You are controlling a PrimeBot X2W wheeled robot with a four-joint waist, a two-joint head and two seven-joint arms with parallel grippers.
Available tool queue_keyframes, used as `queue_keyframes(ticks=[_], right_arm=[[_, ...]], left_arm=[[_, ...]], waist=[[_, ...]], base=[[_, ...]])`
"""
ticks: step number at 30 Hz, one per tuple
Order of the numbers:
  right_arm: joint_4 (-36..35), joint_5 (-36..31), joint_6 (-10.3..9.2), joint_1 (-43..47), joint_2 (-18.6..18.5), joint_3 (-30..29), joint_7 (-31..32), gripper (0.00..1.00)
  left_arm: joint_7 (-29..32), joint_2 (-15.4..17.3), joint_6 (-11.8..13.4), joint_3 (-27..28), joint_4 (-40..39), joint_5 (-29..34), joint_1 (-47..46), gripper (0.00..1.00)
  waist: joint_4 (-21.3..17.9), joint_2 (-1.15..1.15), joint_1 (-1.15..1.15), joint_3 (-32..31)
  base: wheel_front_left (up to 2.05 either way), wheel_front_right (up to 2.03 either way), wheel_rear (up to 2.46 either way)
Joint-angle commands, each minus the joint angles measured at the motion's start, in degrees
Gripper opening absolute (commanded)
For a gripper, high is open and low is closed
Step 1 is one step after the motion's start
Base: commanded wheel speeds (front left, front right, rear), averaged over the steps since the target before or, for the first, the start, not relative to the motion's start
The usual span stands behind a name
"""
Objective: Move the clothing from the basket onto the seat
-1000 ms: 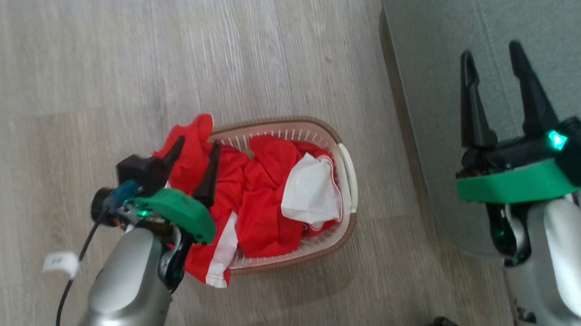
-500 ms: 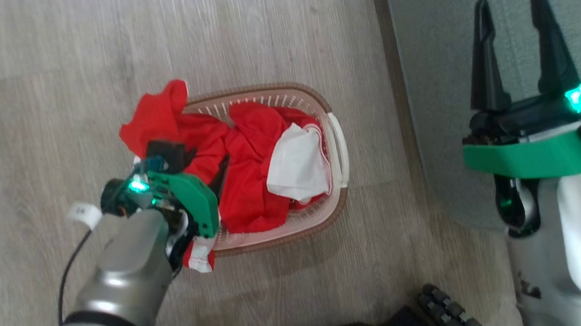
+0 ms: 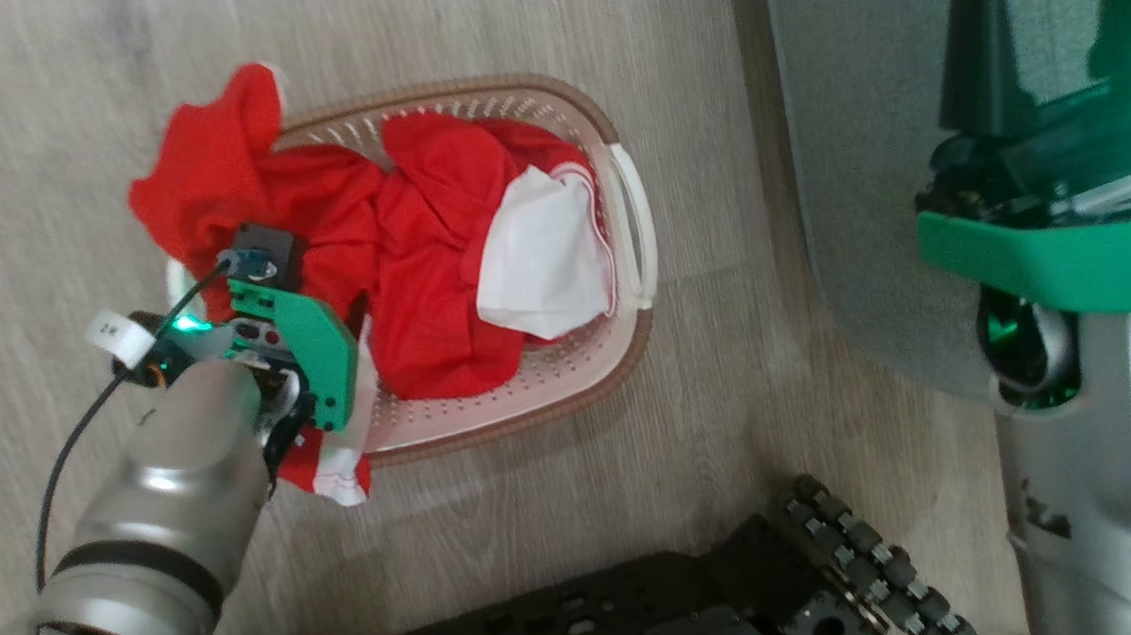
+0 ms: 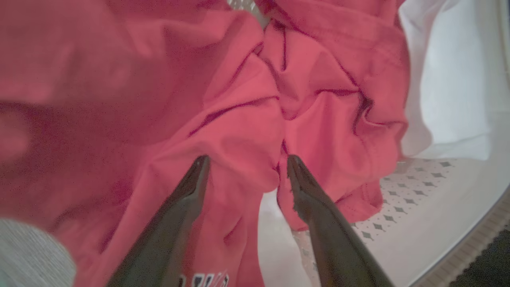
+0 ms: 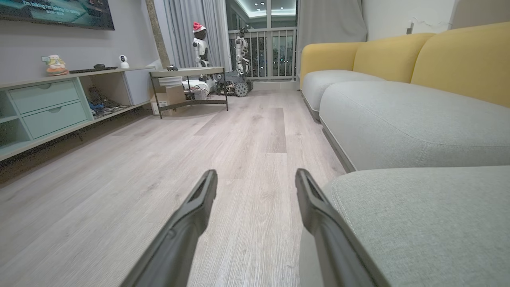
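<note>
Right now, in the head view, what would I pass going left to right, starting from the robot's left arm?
Left arm → red clothing → white cloth → basket's white handle → strip of floor → seat.

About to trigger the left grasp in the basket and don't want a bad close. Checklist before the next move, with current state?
1. Left gripper open: ok, fingers apart.
2. Fabric between its fingers: ok, a red fold of the clothing bulges between the tips in the left wrist view.
3. Only one garment in the grip: cannot tell, the folds are bunched.
4. Clothing all inside the basket: not ok, red fabric hangs over the rim on the robot's left side and may drag on lifting.
5. Right gripper free: ok, open with nothing between its fingers, above the floor beside the seat.
</note>
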Motion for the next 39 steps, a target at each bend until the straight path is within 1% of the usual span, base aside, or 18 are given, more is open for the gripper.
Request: queue_keyframes(ticks=[1, 8, 13, 17, 18, 19, 20, 21, 33, 39], right_arm=[[-2.7, 0.4, -0.01, -0.5, -0.4, 0.9, -0.4, 1.0], [-3.9, 0.5, -0.01, -2.1, -0.4, 0.7, -0.4, 1.0], [-4.0, 0.4, -0.01, -2.4, -0.4, 0.7, -0.4, 1.0], [-3.6, 0.5, -0.01, -2.6, -0.4, 0.7, -0.4, 1.0], [-3.5, 0.5, -0.01, -2.7, -0.4, 0.7, -0.4, 1.0], [-3.5, 0.5, -0.01, -2.8, -0.4, 0.8, -0.4, 1.0], [-3.4, 0.5, -0.01, -2.8, -0.4, 0.9, -0.4, 1.0], [-3.4, 0.5, -0.01, -2.9, -0.4, 0.9, -0.4, 1.0], [-2.7, 0.4, -0.01, -2.8, -0.4, 1.0, -0.4, 1.0], [-1.7, 0.3, -0.01, -2.7, -0.4, 0.9, -0.4, 1.0]], left_arm=[[0.2, 1.7, -0.3, 0.2, 0.3, 0.1, -0.1, 1.0], [2.7, 2.0, -0.3, -3.4, 2.8, 0.0, -1.0, 1.0], [3.1, 1.7, -0.3, -8.1, 2.0, 0.9, -1.7, 1.0], [3.2, 1.4, -0.3, -10.6, 1.2, 0.0, -1.9, 1.0], [3.3, 1.3, -0.3, -11.1, 1.1, -0.3, -2.0, 0.81], [3.5, 1.2, -0.3, -11.7, 1.0, -0.7, -2.0, 0.54], [3.7, 1.2, -0.3, -12.2, 0.9, -1.1, -2.0, 0.2], [3.8, 1.2, -0.3, -12.8, 0.8, -1.4, -2.0, 0.0], [2.8, 1.5, -0.4, -17.5, -0.8, -5.9, -2.7, 0.0], [1.3, 1.3, -0.4, -19.8, -2.4, -9.7, -2.7, 0.0]], waist=[[-1.5, 0.0, -0.01, 2.6], [-2.5, 0.0, -0.01, 5.3], [-2.3, 0.0, -0.01, 5.8], [-2.1, 0.0, -0.01, 5.8], [-2.0, 0.0, -0.01, 5.7], [-2.1, 0.0, -0.01, 5.6], [-2.1, 0.0, -0.01, 5.6], [-2.1, 0.0, -0.01, 5.5], [-1.5, 0.0, -0.01, 4.5], [-0.9, 0.0, -0.01, 1.6]], base=[[0.0, 0.0, 0.0], [0.0, 0.0, 0.0], [0.0, 0.0, 0.0], [0.0, 0.0, 0.0], [0.0, 0.0, 0.0], [0.0, 0.0, 0.0], [0.0, 0.0, 0.0], [0.0, 0.0, 0.0], [0.0, 0.0, 0.0], [0.0, 0.0, 0.0]])
